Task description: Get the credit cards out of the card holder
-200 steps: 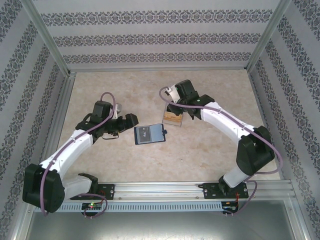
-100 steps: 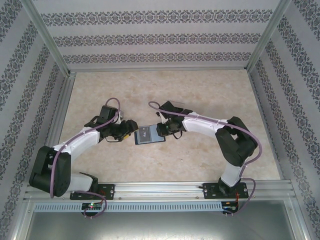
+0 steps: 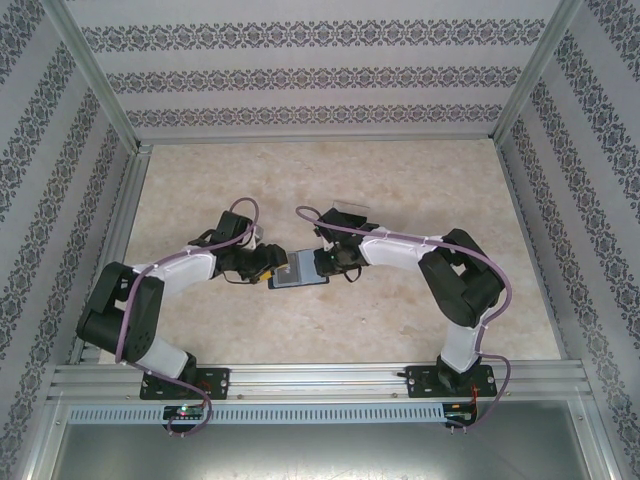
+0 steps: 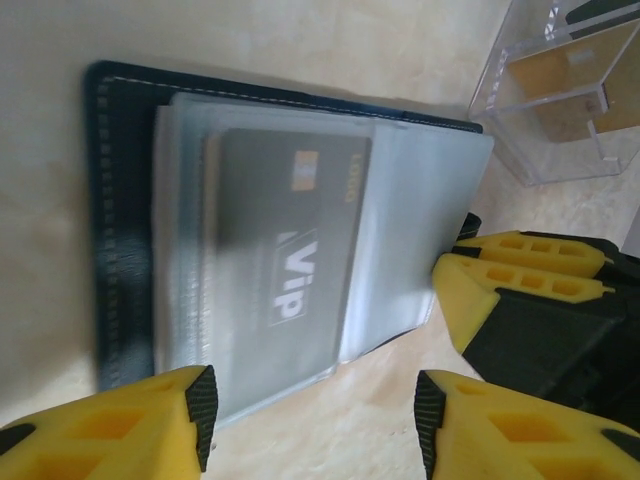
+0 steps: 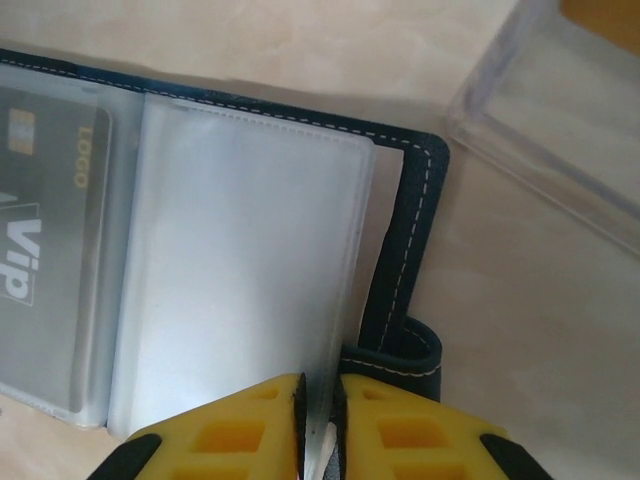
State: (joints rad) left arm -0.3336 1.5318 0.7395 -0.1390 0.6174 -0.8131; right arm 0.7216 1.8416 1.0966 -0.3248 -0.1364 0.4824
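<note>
Jaws of the right gripper (image 5: 320, 405) clamp the sleeve of the navy folding card holder (image 5: 408, 250); the left gripper's (image 4: 315, 410) gape. The grey plastic credit card (image 4: 290, 230) lies lengthwise just ahead of the left pair.

Looks like a robotics lab test cell rather than a home: marble-look table (image 3: 400, 320) boxed on three sides by patterned wall panels (image 3: 320, 75), bare aluminium posts (image 3: 92, 75) at its far corners, slotted mounting rail (image 3: 320, 378) along its near edge, robot arms (image 3: 400, 245) bolted there.
</note>
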